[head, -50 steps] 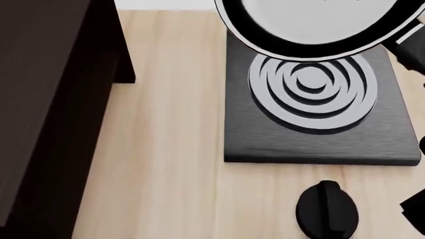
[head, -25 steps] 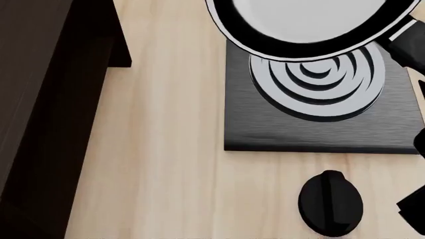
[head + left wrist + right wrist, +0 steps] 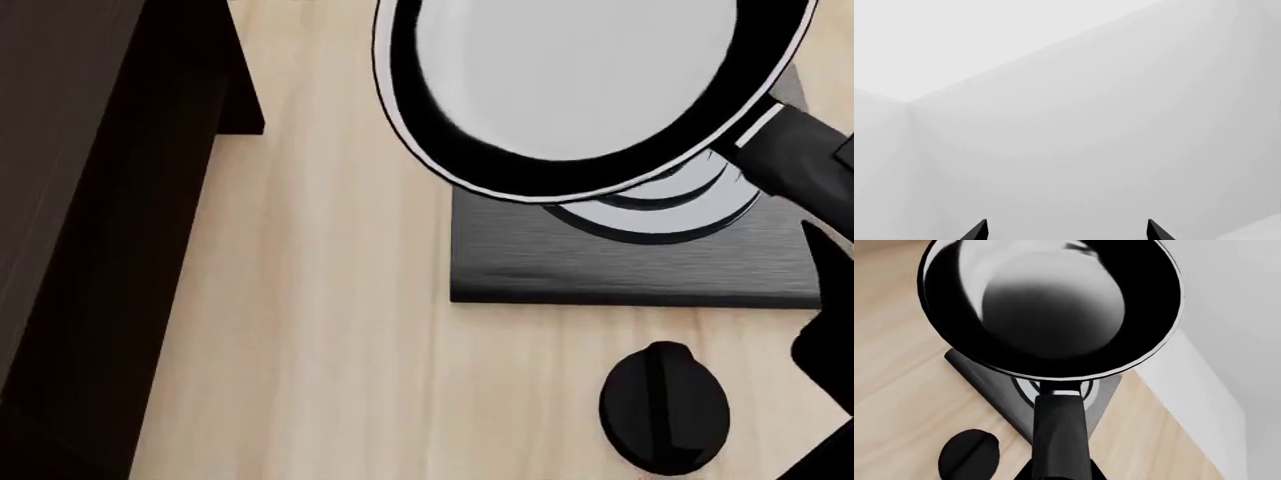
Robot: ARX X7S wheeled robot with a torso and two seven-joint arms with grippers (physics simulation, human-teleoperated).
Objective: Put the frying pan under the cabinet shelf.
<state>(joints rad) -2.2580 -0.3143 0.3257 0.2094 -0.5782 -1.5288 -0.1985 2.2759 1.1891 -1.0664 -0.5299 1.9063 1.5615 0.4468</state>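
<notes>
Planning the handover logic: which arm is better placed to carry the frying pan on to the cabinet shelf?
Right. Its claw holds the frying pan by the handle, lifted above the black square plate. The left claw points at blank wall, open and empty.

Frying pan (image 3: 574, 90) top edge-cropped

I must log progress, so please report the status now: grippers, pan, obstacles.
Right gripper shut on frying pan handle, pan lifted over the black square plate. Left gripper open, empty. Cabinet shelf to the left, bare counter between.
</notes>
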